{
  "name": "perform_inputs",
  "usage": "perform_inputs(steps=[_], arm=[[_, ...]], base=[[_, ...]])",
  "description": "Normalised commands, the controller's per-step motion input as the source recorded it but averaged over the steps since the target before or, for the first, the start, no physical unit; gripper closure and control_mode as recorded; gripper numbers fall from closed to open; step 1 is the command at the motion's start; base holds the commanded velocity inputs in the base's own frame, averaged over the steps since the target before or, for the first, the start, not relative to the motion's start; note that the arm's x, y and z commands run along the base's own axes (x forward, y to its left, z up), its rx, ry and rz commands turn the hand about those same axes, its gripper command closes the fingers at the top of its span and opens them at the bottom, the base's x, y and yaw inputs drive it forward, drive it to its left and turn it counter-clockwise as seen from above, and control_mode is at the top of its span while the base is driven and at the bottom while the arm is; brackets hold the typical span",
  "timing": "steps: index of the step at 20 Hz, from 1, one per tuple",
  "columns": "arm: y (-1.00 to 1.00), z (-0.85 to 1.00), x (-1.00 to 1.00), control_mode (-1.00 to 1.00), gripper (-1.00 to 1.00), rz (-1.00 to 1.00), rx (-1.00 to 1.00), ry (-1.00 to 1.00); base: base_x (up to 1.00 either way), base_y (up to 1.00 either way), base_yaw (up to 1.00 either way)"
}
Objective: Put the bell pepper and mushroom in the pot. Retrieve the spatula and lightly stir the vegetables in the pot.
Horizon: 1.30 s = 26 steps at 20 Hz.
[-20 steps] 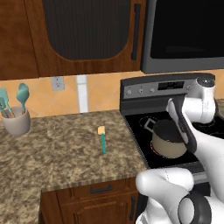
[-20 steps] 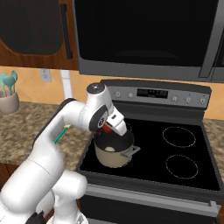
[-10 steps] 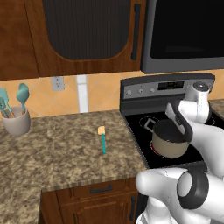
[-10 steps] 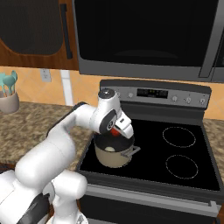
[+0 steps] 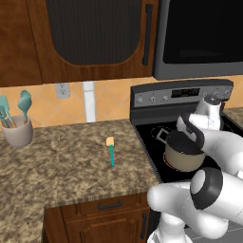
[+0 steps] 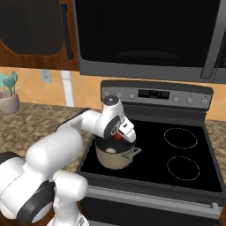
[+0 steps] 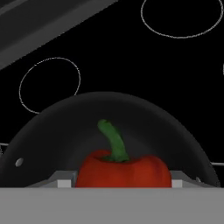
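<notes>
Pot (image 6: 115,158): rigid, on the stove's front-left burner | gripper (image 6: 118,136): jaws part-open, clamped on the bell pepper (image 7: 124,169), over the pot | pepper: light, glossy, likely slippery; gripped across its body | spatula (image 5: 111,150): slim, stiff, on the tabletop; best taken by the handle.

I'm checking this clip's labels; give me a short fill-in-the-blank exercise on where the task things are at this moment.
1. The hand holds the bell pepper directly above the ____.
2. The pot stands on the ____.
3. The spatula lies flat on the ____.
4. The beige cup at the far left holds teal ____.

Missing words: pot; stove; counter; utensils
</notes>
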Motion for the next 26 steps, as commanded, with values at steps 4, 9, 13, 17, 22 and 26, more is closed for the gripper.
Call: perform_inputs(steps=[4, 9, 13, 17, 22, 26], arm=[[0.0, -0.29, 0.26, -1.0, 1.0, 0.0, 0.0, 0.0], [0.0, -0.28, 0.06, -1.0, 1.0, 0.0, 0.0, 0.0], [0.0, -0.24, 0.04, -1.0, 1.0, 0.0, 0.0, 0.0], [0.0, -0.14, 0.11, -1.0, 1.0, 0.0, 0.0, 0.0], [0.0, -0.17, 0.03, -1.0, 1.0, 0.0, 0.0, 0.0], [0.03, -0.13, 0.0, -1.0, -1.0, 0.0, 0.0, 0.0]], base=[[0.0, 0.0, 0.0], [0.0, 0.0, 0.0], [0.0, 0.0, 0.0], [0.0, 0.0, 0.0], [0.0, 0.0, 0.0], [0.0, 0.0, 0.0]])
